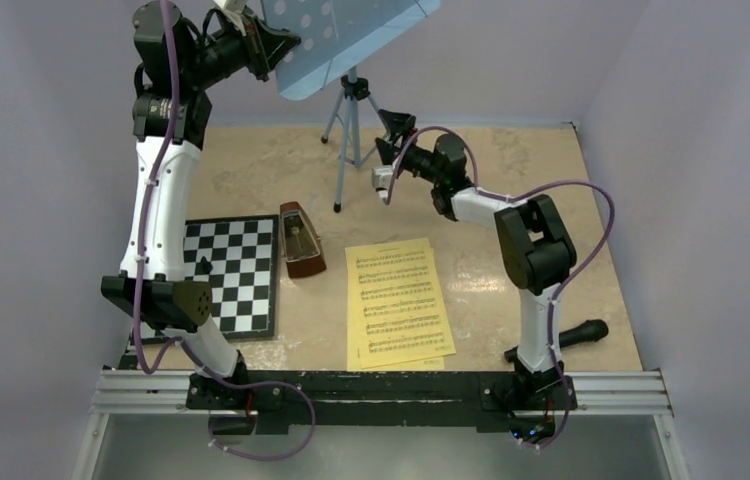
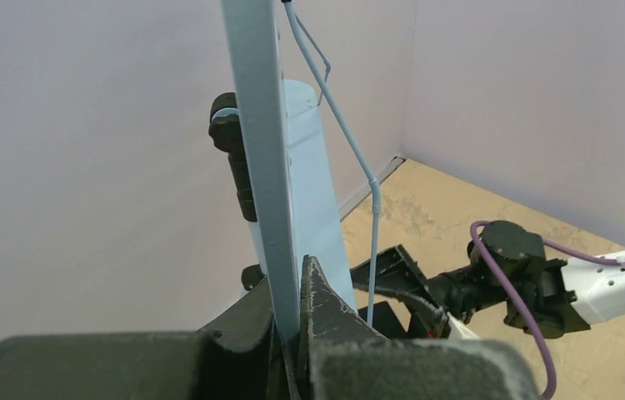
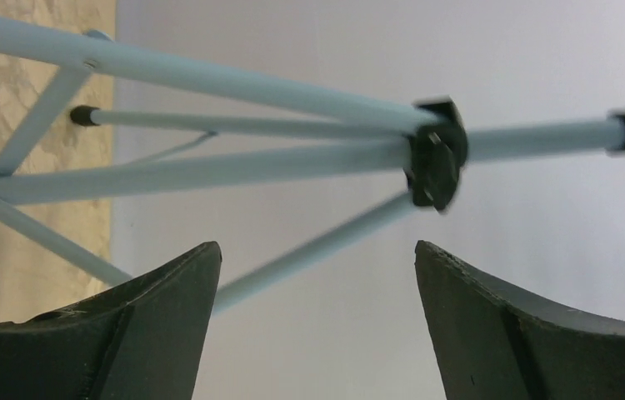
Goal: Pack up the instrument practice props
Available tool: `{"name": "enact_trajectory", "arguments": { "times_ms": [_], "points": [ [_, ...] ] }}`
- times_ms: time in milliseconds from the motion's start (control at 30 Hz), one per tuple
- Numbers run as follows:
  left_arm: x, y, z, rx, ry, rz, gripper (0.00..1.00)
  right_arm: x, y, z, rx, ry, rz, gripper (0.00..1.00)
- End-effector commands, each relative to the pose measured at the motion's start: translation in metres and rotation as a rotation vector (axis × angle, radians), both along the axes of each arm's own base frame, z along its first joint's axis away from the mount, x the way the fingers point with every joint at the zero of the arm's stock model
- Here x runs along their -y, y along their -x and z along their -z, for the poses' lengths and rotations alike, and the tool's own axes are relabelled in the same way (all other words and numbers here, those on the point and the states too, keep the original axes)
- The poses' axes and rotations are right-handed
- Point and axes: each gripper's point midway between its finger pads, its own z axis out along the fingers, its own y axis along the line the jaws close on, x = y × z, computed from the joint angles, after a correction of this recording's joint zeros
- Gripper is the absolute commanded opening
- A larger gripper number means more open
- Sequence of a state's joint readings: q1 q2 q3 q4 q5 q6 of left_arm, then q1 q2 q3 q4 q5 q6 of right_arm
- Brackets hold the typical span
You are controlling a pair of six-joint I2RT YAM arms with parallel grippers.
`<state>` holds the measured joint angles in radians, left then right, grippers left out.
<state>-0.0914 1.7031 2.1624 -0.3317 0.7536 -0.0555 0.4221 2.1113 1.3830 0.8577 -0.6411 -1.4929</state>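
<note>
The music stand is up on its tripod at the back of the worktop, with the left fingers clamped together on the left side edge of its tilted plate. The right fingers are spread wide just beside the black hub where the legs meet the pole, gripping nothing.

To my eye the risk is in that lone pinch. The plate is thin, smooth sheet and the hold is right at its rim, so it could slip out. A pull there, high above such spindly legs, could tip the whole stand over. If the open fingers close a little off, they may catch one leg instead of the hub and splay or drag the tripod.

The plate is pale blue metal punched with round holes, its legs slim painted tubes with dark rubber feet and a wire page-holder at its front.

In front of the stand lie the small brown pyramid-shaped metronome, glossy like varnished wood, and the flat yellow sheets of printed staves. Further out on the metronome's side is the chessboard. The worktop is mottled beige, like stone.
</note>
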Motion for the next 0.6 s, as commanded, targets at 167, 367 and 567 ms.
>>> {"name": "enact_trajectory", "arguments": {
  "times_ms": [167,367,567],
  "points": [
    [0.003,-0.009,0.01,-0.005,-0.016,0.039,0.0,0.106,0.013,-0.125,-0.526,-0.571,0.326,0.92],
    [0.006,-0.007,0.009,0.006,-0.02,0.063,0.0,0.137,0.04,-0.109,-1.171,-0.826,0.346,0.97],
    [0.007,-0.004,0.008,0.026,-0.027,0.092,0.0,0.128,0.061,-0.105,-1.314,-0.798,0.288,0.97]
  ]
}}
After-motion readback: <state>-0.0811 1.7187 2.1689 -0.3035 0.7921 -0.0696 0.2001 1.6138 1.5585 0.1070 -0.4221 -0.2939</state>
